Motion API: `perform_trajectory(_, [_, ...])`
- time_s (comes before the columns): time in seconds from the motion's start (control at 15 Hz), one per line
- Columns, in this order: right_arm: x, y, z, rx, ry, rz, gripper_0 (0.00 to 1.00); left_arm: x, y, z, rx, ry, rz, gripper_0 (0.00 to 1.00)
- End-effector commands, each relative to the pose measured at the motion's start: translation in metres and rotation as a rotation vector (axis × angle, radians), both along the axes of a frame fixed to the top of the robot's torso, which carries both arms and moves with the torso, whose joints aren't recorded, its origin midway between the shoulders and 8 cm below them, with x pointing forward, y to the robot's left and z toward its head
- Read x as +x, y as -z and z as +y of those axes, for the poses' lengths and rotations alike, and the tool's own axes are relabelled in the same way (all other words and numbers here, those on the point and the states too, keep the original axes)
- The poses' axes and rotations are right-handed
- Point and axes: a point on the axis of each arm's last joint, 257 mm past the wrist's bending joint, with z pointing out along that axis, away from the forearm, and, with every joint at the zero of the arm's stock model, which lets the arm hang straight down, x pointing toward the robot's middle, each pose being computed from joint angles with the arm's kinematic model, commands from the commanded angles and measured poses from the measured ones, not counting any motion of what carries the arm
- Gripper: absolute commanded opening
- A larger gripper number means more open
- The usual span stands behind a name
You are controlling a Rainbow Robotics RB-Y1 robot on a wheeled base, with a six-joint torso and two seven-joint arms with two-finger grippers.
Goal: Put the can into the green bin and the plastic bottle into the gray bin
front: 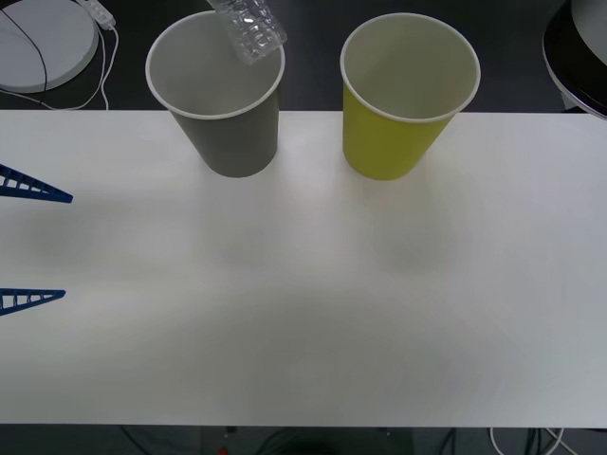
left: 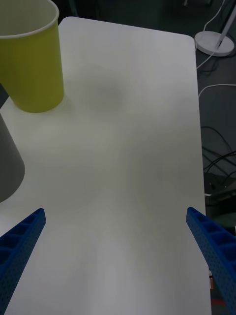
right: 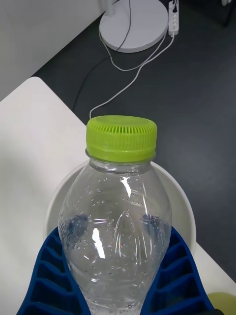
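Here the right gripper pinches the plastic bottle between its blue fingers above the gray bin, while the left gripper hangs spread wide over the table.

Two cups, gray bin and green bin, block the table's far edge.

No readable text, label, brand, number or sign appearing anywhere, nothing legible showing on any surface in these views

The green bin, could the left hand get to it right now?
Probably yes. The left hand is open over bare table, and nothing lies between it and the green bin; the gray bin stands off to one side.
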Motion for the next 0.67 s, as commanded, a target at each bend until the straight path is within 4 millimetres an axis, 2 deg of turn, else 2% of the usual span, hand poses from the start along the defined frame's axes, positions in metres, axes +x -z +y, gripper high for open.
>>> perform_trajectory(0.07, [-0.0002, -0.0002, 0.0007, 0.002, -0.001, 0.0, 0.0, 0.0, 0.0, 0.0, 0.0, 0.0, 0.0, 1.0])
perform_trajectory(0.2, [-0.0006, 0.0003, 0.0013, 0.004, -0.002, 0.003, 0.0, 0.0, 0.0, 0.0, 0.0, 0.0, 0.0, 1.0])
perform_trajectory(0.27, [0.0002, -0.0017, 0.0012, 0.015, 0.0, 0.003, 0.39, 0.0, 0.0, 0.0, 0.0, 0.0, 0.0, 1.0])
perform_trajectory(0.33, [0.0005, -0.0025, 0.0022, 0.028, 0.001, 0.006, 0.88, 0.0, 0.0, 0.0, 0.0, 0.0, 0.0, 1.0])
perform_trajectory(0.4, [0.0003, -0.0032, 0.0026, 0.041, 0.002, 0.014, 1.0, 0.0, 0.0, 0.0, 0.0, 0.0, 0.0, 1.0])
perform_trajectory(0.67, [0.0005, -0.0074, 0.0055, 0.077, 0.004, 0.023, 1.0, 0.0, 0.0, 0.0, 0.0, 0.0, 0.0, 1.0])
